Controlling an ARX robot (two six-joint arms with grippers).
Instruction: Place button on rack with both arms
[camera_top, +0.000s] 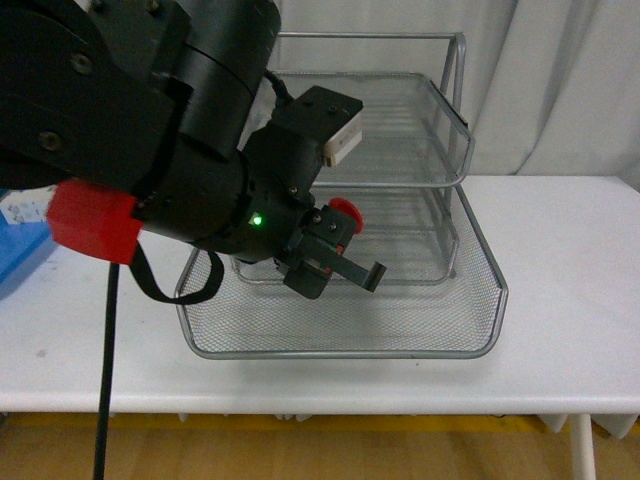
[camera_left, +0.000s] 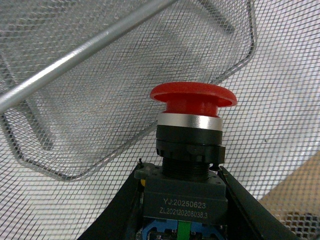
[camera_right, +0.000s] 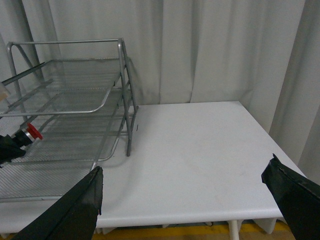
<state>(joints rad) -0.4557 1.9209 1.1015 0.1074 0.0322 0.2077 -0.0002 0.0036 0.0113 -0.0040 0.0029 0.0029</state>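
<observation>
The left gripper (camera_top: 332, 262) is clamping the button (camera_top: 343, 214) by its black boxy body, one black finger (camera_left: 117, 212) pressing each side. The button's red mushroom cap is sitting on a silver collar and a ribbed black neck, and its body is carrying a printed code, with blue and green parts just showing where the left wrist view cuts it off. It is hanging over the bottom tier of the rack (camera_top: 340, 352), left of middle, close to the near edge of the middle tier; whether it is touching the mesh I cannot tell. The bulky left arm is hiding the rack's left side. The right gripper (camera_right: 185, 200) is gaping wide and empty in front of the white table's near edge, pointing level across it, with the rack to the left in its view.
</observation>
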